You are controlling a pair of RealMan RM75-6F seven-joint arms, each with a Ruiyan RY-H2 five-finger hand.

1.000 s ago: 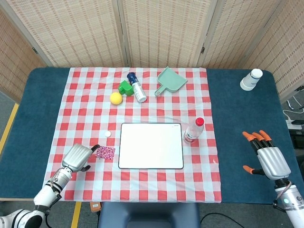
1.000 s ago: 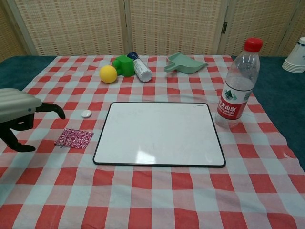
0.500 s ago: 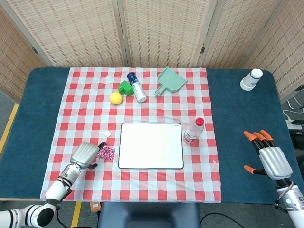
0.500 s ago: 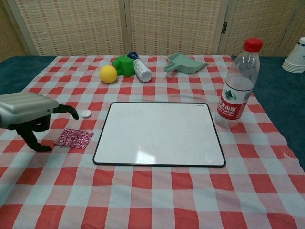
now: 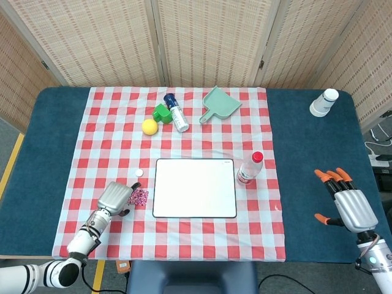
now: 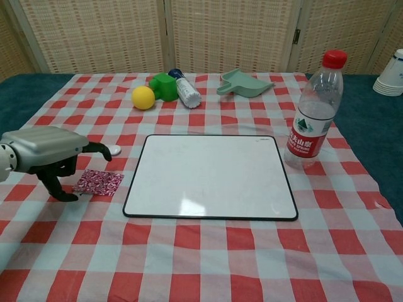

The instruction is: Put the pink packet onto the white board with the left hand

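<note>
The pink packet (image 5: 139, 196) (image 6: 99, 182) lies flat on the checked cloth just left of the white board (image 5: 195, 187) (image 6: 210, 175). My left hand (image 5: 115, 198) (image 6: 50, 153) hovers over the packet's left end, fingers apart and curved down, with nothing held; the head view hides whether a fingertip touches the packet. Far right, over the blue table cover, my right hand (image 5: 346, 204) is open with fingers spread and does not appear in the chest view.
A small white cap (image 5: 139, 173) (image 6: 114, 150) lies beside the left hand. A water bottle (image 5: 250, 167) (image 6: 314, 113) stands right of the board. A yellow ball (image 5: 149, 126), green block (image 5: 162, 113), lying tube (image 5: 176, 113) and green dustpan (image 5: 218, 103) sit behind; stacked cups (image 5: 323, 101) far right.
My left hand has moved right toward the packet and now reaches over its left end. The packet, board and right hand have stayed put.
</note>
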